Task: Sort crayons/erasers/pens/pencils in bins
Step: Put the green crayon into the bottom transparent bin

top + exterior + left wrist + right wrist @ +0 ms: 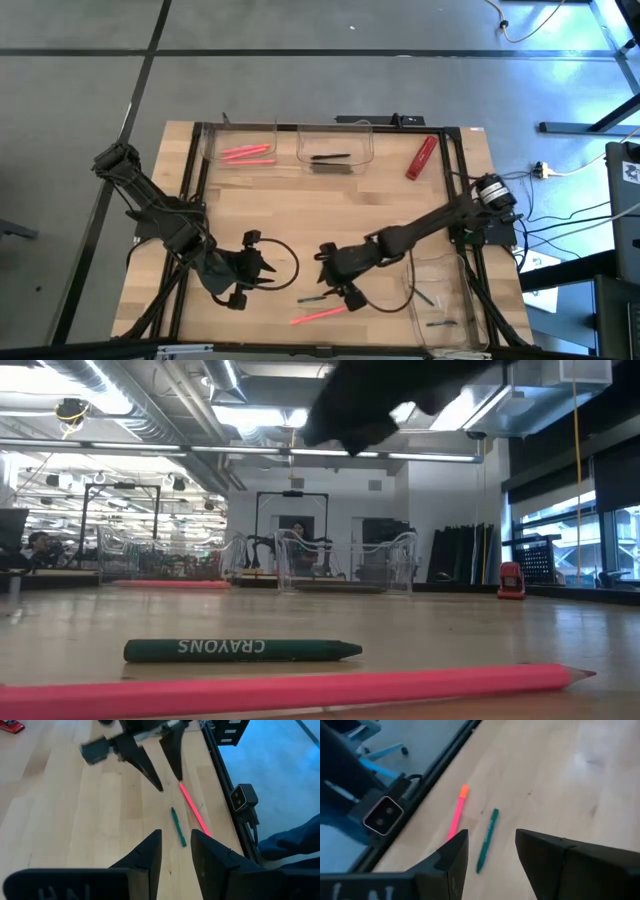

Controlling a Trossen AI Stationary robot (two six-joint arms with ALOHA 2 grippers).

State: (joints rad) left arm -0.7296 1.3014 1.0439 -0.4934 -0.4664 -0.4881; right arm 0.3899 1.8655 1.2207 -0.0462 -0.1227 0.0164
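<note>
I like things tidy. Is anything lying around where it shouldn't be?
Yes. A green crayon and a pink pencil lie loose on the table's near edge, side by side but apart, not in any bin. A red object also lies alone at the far right, beside the bins. Nothing looks broken or spilled.

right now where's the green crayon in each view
high: green crayon at the near edge, below the right gripper.
low: foreground, lying flat, label upside down.
left wrist: beyond the fingertips.
right wrist: between the fingers.
shared landmark: pink pencil beside it.
</note>
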